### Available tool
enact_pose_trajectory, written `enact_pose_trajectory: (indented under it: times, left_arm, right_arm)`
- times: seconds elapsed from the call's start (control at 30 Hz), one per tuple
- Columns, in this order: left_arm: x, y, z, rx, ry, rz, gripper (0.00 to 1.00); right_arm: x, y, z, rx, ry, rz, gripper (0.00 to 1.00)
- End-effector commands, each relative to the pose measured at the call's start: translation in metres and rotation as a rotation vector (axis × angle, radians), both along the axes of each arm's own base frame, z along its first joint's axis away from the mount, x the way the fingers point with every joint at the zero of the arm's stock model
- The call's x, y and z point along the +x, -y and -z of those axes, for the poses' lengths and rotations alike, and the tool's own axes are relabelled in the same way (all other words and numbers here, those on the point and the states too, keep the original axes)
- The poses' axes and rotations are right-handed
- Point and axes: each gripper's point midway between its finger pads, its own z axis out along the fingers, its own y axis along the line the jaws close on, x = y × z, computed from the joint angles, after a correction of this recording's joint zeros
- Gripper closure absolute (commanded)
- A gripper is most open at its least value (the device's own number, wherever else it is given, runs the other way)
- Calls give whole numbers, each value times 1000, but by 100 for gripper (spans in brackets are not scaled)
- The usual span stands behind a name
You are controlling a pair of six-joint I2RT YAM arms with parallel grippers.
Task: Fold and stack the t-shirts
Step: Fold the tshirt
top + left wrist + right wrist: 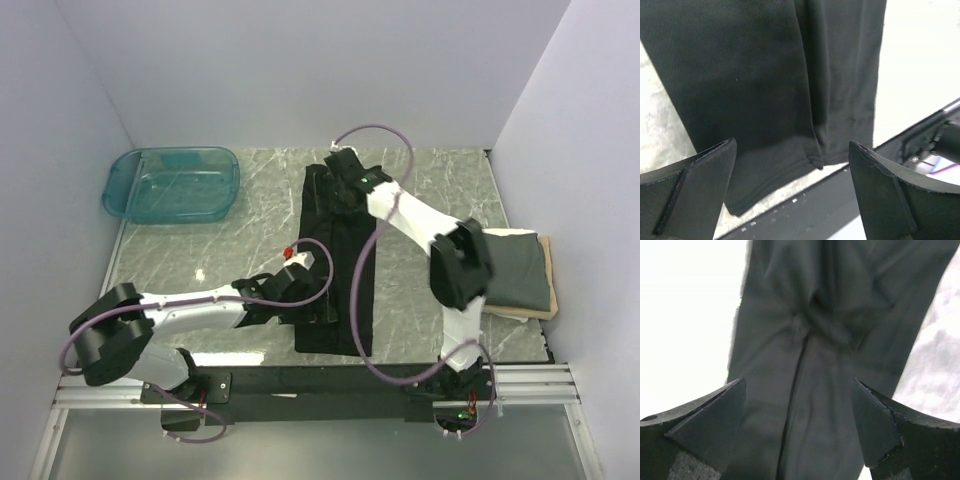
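The black t-shirt (338,262) lies folded into a long narrow strip down the middle of the table. My left gripper (312,303) is open above its near end; the left wrist view shows the hem (775,110) between the spread fingers (700,185). My right gripper (340,170) is open above the far end; the right wrist view shows wrinkled black cloth (820,365) below it. The dark grey t-shirt (515,270) lies folded on the tan board (546,290) at the right.
A clear teal tub (172,184) stands at the far left corner. A black rail (330,380) runs along the near table edge, just beyond the shirt's hem. White walls close in the left, back and right sides.
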Motion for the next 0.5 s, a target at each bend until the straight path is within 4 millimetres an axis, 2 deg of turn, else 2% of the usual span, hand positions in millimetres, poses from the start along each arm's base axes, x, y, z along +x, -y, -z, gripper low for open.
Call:
enact_pose_trajectory:
  times: [0.0, 0.03, 0.07, 0.13, 0.17, 0.23, 0.27, 0.3, 0.37, 0.4, 0.47]
  left_arm:
    - [12, 16, -10, -16, 64, 44, 1]
    - [12, 16, -7, -12, 59, 48, 1]
    - [10, 15, -2, 1, 49, 51, 1]
    - [9, 12, 5, 18, 33, 51, 1]
    - [9, 11, 9, 29, 24, 51, 0]
    - [6, 8, 15, 40, 7, 55, 1]
    - [6, 6, 20, 52, -2, 53, 1]
    - [5, 5, 23, 59, -9, 51, 0]
    - [-1, 4, 27, 68, -36, 63, 1]
    - [-2, 2, 29, 71, -42, 62, 1]
    - [-4, 0, 33, 81, -56, 59, 1]
  right_arm:
    - [43, 23, 11, -149, 13, 28, 10]
    - [49, 26, 16, -163, -3, 31, 10]
    - [66, 29, 21, -168, -5, 54, 10]
    - [80, 41, 29, -199, -17, 98, 11]
    - [97, 47, 32, -199, -6, 125, 11]
    - [109, 60, 35, -205, -21, 174, 11]
    - [124, 60, 34, -187, -5, 187, 11]
    - [134, 73, 33, -176, 0, 218, 11]
    - [152, 79, 30, -142, 31, 235, 11]
    - [159, 91, 29, -127, 38, 250, 12]
    - [170, 95, 22, -90, 68, 231, 12]
